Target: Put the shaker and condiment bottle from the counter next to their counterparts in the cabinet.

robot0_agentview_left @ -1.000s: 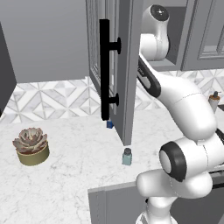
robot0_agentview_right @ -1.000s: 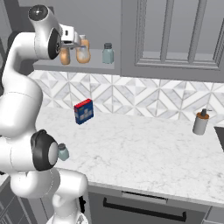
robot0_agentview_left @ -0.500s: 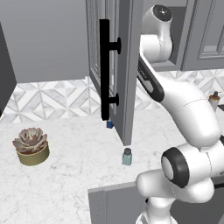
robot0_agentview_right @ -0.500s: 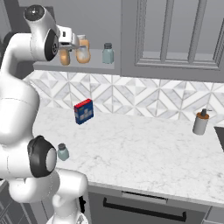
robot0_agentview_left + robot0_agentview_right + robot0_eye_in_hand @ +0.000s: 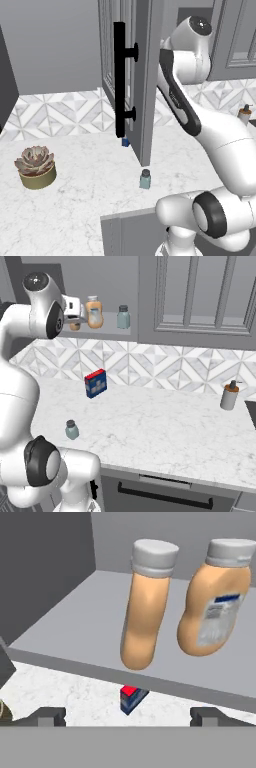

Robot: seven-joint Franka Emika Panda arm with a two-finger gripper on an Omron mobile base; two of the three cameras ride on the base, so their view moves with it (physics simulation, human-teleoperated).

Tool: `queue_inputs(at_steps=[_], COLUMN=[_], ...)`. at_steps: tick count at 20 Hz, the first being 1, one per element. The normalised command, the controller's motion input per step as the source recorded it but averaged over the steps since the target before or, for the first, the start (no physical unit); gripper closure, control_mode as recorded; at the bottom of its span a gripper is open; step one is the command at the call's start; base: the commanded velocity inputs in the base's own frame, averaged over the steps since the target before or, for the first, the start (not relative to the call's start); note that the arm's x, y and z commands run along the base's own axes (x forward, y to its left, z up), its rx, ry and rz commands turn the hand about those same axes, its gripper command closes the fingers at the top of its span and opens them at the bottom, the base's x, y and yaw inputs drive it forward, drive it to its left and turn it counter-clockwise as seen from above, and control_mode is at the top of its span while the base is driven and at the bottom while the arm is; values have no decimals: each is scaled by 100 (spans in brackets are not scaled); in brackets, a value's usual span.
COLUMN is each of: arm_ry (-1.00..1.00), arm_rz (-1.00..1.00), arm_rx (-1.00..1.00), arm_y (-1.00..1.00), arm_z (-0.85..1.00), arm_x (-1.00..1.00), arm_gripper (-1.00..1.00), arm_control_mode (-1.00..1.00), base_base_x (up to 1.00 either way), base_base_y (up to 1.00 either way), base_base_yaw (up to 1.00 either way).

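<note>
The squat orange condiment bottle [image 5: 214, 604] with its label band stands upright on the grey cabinet shelf [image 5: 70, 627], right beside the slimmer orange counterpart [image 5: 145, 607]. My gripper [image 5: 127, 717] is open just in front of the shelf edge, with nothing between its fingertips [image 5: 50, 716]. From the right base view, the gripper [image 5: 79, 309] hangs left of the condiment bottle [image 5: 93, 312], and the teal counterpart shaker [image 5: 123, 317] stands further right on the shelf. The small teal shaker [image 5: 71, 429] [image 5: 145, 178] stands on the marble counter [image 5: 160, 426] near its front edge.
The cabinet door [image 5: 142, 75] with its long black handle [image 5: 119, 85] stands open out over the counter. A blue and red box [image 5: 95, 383] stands near the backsplash. A tan pump dispenser [image 5: 230, 396] is far right, and a potted succulent [image 5: 35, 167] far left.
The jaws have spread a little wider. The hand has drawn back slightly from the condiment bottle, which stays on the shelf.
</note>
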Motion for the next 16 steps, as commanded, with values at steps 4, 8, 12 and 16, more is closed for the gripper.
queue_inputs(at_steps=[4, 8, 12, 16], arm_ry=[0, 0, 1, 3], arm_rz=[21, 29, 32, 30], arm_rx=[0, 0, 0, 0], arm_y=[0, 1, 0, 0], arm_z=[-31, -32, -38, -52], arm_x=[-1, 0, -3, -14], arm_gripper=[-100, -100, -100, -100], arm_control_mode=[-100, -100, -100, -100], base_base_x=[0, 0, 0, 0], base_base_y=[0, 0, 0, 0], base_base_yaw=[0, 0, 0, 0])
